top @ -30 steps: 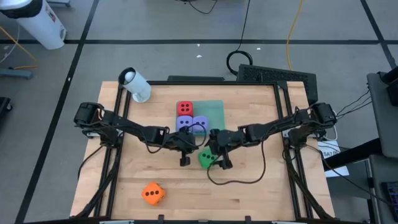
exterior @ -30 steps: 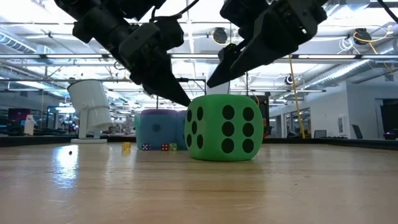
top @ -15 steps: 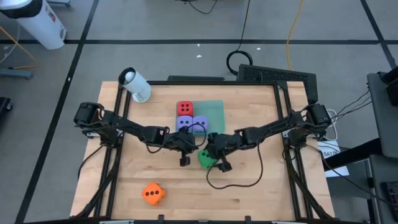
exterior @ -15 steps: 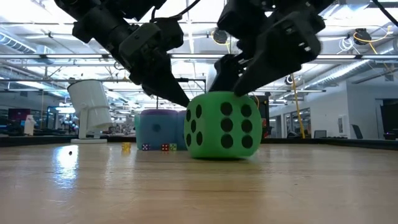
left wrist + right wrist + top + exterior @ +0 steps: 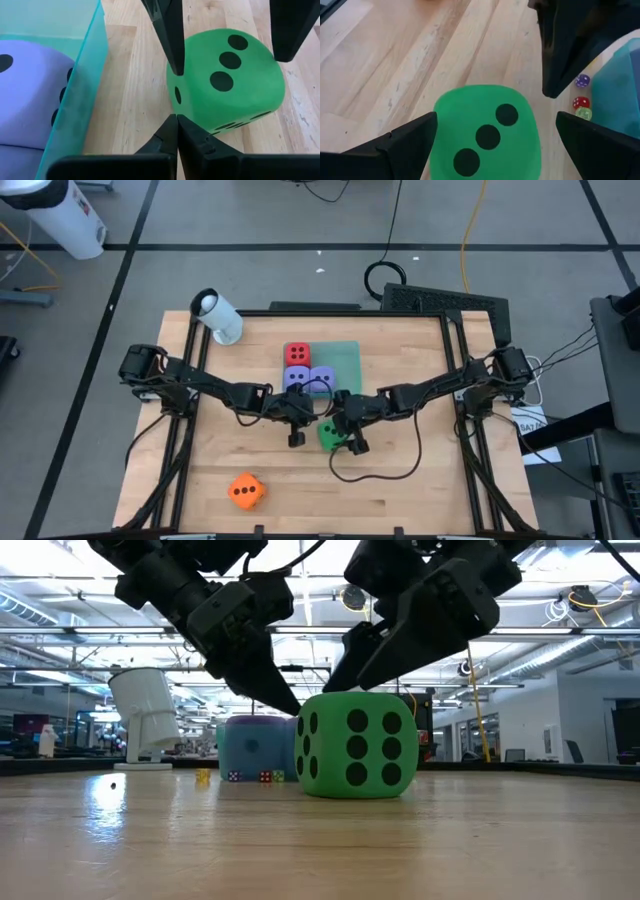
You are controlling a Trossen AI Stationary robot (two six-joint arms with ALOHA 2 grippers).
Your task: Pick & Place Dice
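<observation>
The green die [image 5: 329, 435] sits on the bare tabletop [image 5: 400, 480] near the middle, just near-side of the teal tray [image 5: 345, 358], with open wood all around its near and right sides. The orange die [image 5: 246, 491] lies well apart, toward the near left edge. In the tray, the red die [image 5: 297, 355] sits at the far left, with two purple-blue dice [image 5: 309, 378] just nearer – the right one partly hidden under cabling in the high view.

The right end effector [image 5: 489, 137] is released, its fingers [image 5: 405, 142] spread wide to either side of the green die and not visibly touching it; three pips face up between them. The left end effector [image 5: 176, 122] is clenched, fingertips pressed together just left of the green die, beside the tray's wall.

From the low view both arms slant down from above, meeting over the green die; the tray behind it is mostly blocked, and the orange die is out of sight – a white cylinder [image 5: 145, 718] stands at the far left
</observation>
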